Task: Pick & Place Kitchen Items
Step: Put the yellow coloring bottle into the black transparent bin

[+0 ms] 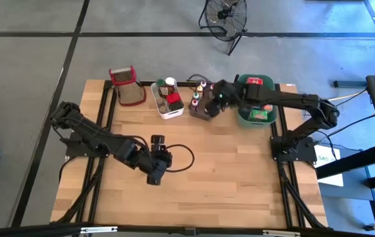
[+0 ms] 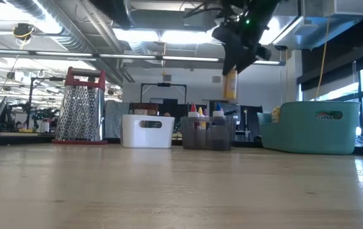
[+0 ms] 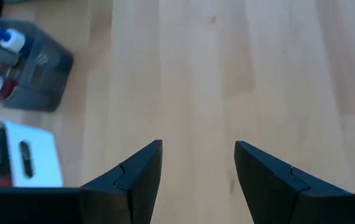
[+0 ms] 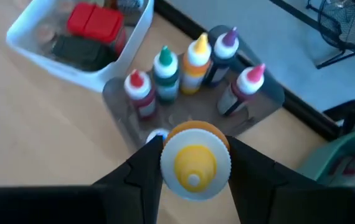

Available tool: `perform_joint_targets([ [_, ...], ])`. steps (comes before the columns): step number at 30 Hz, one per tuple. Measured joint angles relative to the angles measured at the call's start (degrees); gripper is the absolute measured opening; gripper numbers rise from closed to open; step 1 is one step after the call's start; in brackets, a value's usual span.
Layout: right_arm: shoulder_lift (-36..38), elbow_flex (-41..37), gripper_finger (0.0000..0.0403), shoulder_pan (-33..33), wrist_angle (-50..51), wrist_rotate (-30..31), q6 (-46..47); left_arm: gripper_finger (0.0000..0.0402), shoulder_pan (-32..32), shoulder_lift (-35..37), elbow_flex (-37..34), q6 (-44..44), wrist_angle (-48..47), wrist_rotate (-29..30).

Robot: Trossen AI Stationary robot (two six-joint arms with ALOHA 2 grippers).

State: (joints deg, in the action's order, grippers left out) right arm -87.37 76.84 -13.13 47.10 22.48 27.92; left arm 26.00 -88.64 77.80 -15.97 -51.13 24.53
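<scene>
My right gripper (image 1: pixel 215 99) is shut on a small yellow bottle with a yellow cap (image 4: pixel 195 163), held in the air above the grey tub (image 4: pixel 116 93). Several small bottles with red, green, yellow and purple caps (image 4: pixel 165 62) stand upright in that tub. In the low view the yellow bottle (image 2: pixel 231 84) hangs below the gripper (image 2: pixel 235 57), clear of the tub (image 2: pixel 207 133). My left gripper (image 3: pixel 198 174) is open above bare wood near the table's middle (image 1: pixel 154 176), with nothing between its fingers. My right gripper pinches the yellow bottle between its two fingers at the cap end (image 4: pixel 165 163), one finger (image 4: pixel 141 171) on each side. The fingers slant down from above. The bottle hangs below them, roughly upright and lifted clear above the grey tub.
A white tub (image 1: pixel 168 105) with a red box and dark items stands left of the grey tub. A green tub (image 1: pixel 256 117) with boxes stands to its right, and a red-topped metal grater (image 1: pixel 127 85) at the far left. The near half of the table is bare wood.
</scene>
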Motion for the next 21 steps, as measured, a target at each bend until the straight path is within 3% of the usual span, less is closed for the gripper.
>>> perform_joint_targets([
  [7, -1.38, 0.00, 0.0149, -7.92, -4.81, -5.43, -4.67, 0.0196, -3.95, 1.10, 0.02, 0.72, -9.78, -1.70],
  [13, -5.84, -0.02, 0.0149, -10.22, -5.48, -6.30, -6.15, 0.0196, -7.10, 3.73, 0.02, 0.29, -17.82, -0.95],
  [21, -11.42, -0.02, 0.0149, -11.21, -10.60, -10.29, -6.34, 0.0196, -10.84, 6.55, -1.16, 3.31, -20.00, -1.52],
])
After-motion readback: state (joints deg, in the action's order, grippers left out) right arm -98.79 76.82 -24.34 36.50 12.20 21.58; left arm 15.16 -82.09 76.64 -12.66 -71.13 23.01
